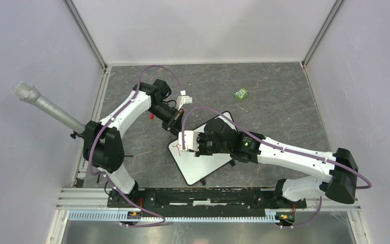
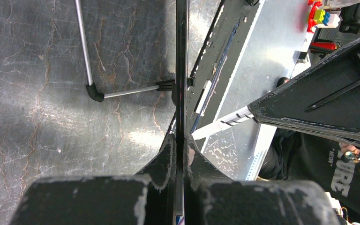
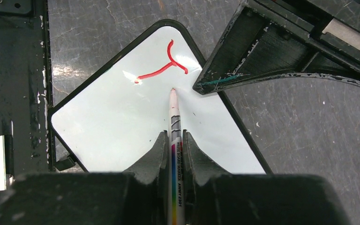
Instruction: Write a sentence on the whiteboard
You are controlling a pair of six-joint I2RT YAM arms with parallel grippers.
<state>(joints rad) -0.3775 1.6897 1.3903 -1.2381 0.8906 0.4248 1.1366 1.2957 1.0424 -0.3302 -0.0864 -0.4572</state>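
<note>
The whiteboard (image 1: 208,160) lies slanted at the table's middle, and its white face (image 3: 117,126) fills the right wrist view. Of the sentence, one red letter Y (image 3: 168,65) shows near the board's far corner. My right gripper (image 3: 173,137) is shut on a white marker pen (image 3: 174,123) with a rainbow stripe. Its red tip (image 3: 172,89) sits just below the Y, at or barely above the surface. My left gripper (image 1: 174,125) is shut on the board's thin dark rim (image 2: 182,70), seen edge-on in the left wrist view, at the corner beside the Y.
A small green object (image 1: 241,94) lies somewhat right of centre on the dark mat. A grey microphone (image 1: 45,104) pokes in from the left wall. A thin metal rod with a black elbow (image 2: 93,92) runs under the board. The black base rail (image 1: 208,195) lines the near edge.
</note>
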